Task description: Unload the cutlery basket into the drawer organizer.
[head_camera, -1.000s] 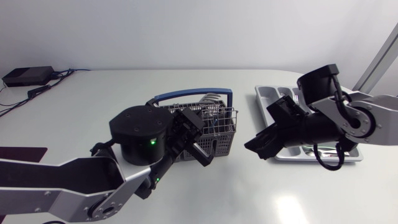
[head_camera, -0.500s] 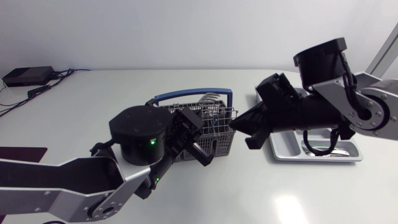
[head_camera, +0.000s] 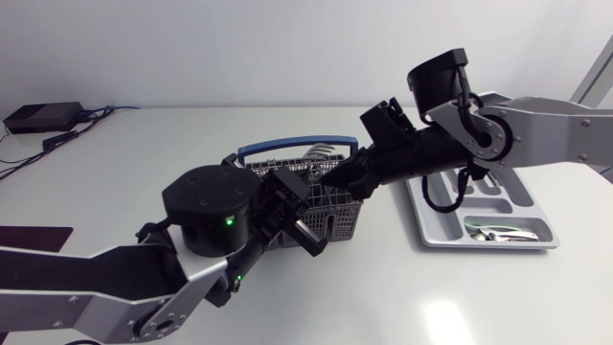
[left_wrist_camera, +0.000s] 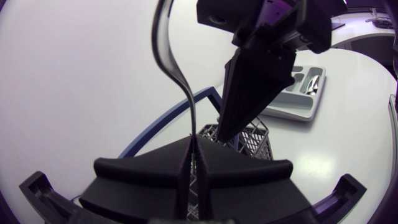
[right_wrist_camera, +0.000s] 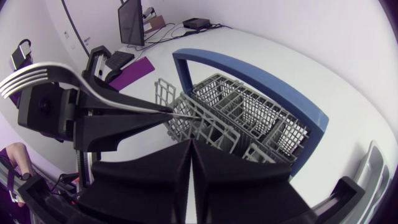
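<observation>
The grey cutlery basket [head_camera: 340, 213] with its blue handle [head_camera: 287, 149] stands mid-table, looking empty. My left gripper [head_camera: 308, 235] sits at the basket's front, shut on a fork [right_wrist_camera: 81, 93] by its handle end. In the left wrist view the fork [left_wrist_camera: 180, 81] rises from between the fingers [left_wrist_camera: 194, 146]. My right gripper [head_camera: 333, 179] hangs over the basket [right_wrist_camera: 249, 118], shut with nothing in it, its tips close to the left gripper [right_wrist_camera: 165, 115]. The grey drawer organizer [head_camera: 436, 230] lies to the right, holding cutlery [head_camera: 498, 230].
A black box with cables [head_camera: 43, 117] sits at the table's back left. A dark mat [head_camera: 34, 235] lies at the left edge. My right arm spans the space between organizer and basket.
My right arm has swung left from over the organizer to above the basket, and its fingers closed on the way. The left arm and its fork have stayed still.
</observation>
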Tool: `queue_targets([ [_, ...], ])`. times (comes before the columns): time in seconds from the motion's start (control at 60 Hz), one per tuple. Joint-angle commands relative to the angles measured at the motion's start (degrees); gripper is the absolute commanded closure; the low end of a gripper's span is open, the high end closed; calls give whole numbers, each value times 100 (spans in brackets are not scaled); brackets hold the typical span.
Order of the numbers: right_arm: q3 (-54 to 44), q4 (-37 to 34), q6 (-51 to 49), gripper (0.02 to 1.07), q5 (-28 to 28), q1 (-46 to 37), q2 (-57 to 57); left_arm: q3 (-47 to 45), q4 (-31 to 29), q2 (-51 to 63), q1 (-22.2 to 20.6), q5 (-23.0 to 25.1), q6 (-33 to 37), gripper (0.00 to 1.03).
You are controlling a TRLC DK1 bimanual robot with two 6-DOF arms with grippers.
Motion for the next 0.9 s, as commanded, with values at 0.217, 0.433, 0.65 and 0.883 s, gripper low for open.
queue_targets([
  [0.217,678,44,253,101,-59,-77,866,-134,292,107,-3,47,-51,100],
  [0.433,871,17,359,101,134,-112,1235,-152,380,143,-152,38,28,100],
  [0.65,1003,-106,429,101,187,-147,1481,-143,757,406,-363,-77,265,100],
  [0.883,1091,-246,473,101,205,-173,1657,-90,1267,802,-636,-331,678,100],
])
